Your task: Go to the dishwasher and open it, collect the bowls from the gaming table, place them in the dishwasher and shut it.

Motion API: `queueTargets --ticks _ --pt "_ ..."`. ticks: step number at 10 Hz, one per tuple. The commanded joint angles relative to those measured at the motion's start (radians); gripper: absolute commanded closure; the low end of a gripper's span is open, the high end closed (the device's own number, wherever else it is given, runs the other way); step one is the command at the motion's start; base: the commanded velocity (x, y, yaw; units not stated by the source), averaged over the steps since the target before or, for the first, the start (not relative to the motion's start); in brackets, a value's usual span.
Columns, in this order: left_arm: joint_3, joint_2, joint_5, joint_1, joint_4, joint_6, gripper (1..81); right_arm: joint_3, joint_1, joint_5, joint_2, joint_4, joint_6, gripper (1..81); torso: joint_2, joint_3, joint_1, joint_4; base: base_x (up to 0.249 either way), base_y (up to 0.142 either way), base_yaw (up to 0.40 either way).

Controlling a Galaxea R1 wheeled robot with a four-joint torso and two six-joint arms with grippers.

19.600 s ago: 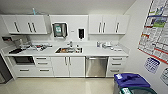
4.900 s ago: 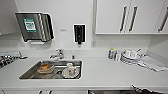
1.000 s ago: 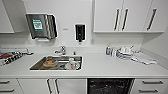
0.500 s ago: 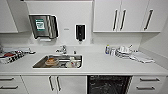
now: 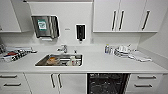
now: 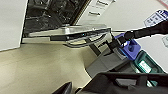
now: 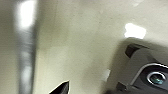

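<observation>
One dishwasher stood open under the bench, its door dropped level.
Fingers on both arms could not be judged open or closed. With no bowls seen here, the sound course, I judge, was backing off squarely, keeping base and arms clear of that door.

Dishwasher interior dark; counter white.

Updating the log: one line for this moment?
dishwasher: open, door down | sink: items inside | stage: at dishwasher
</observation>
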Motion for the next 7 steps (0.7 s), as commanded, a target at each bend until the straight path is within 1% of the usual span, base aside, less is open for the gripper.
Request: queueTargets --ticks 1,3,4,5,6,7 --pt "0.030 -0.039 0.016 -0.079 0.009 0.005 1.0 0.000 0.095 -0.047 -0.040 0.013 0.000 1.0 0.000 0.000 0.000 0.000 -0.085 0.000 0.000" --pt "-0.001 -0.031 0.016 -0.077 -0.003 0.000 1.0 0.023 0.094 -0.047 -0.060 0.008 -0.002 1.0 0.000 0.000 -0.001 0.000 0.000 0.000 0.000" --pt "-0.038 -0.019 0.032 -0.067 -0.005 0.000 1.0 0.049 0.092 -0.047 -0.079 -0.018 -0.034 1.0 -0.001 0.000 -0.001 0.000 0.000 0.000 0.000" --pt "-0.084 0.001 0.042 -0.052 -0.009 -0.005 1.0 0.075 0.085 -0.035 -0.094 -0.049 -0.117 1.0 0.000 0.000 -0.001 0.000 0.000 0.000 0.000" --pt "-0.161 0.028 0.038 -0.019 -0.031 -0.014 1.0 0.103 0.072 -0.018 -0.103 -0.075 -0.248 1.0 0.000 0.000 -0.001 0.000 0.000 0.000 0.000" --pt "-0.233 0.055 0.035 0.010 -0.057 -0.020 1.0 0.131 0.049 0.005 -0.109 -0.084 -0.383 1.0 0.000 0.000 -0.001 0.000 0.000 0.000 0.000"
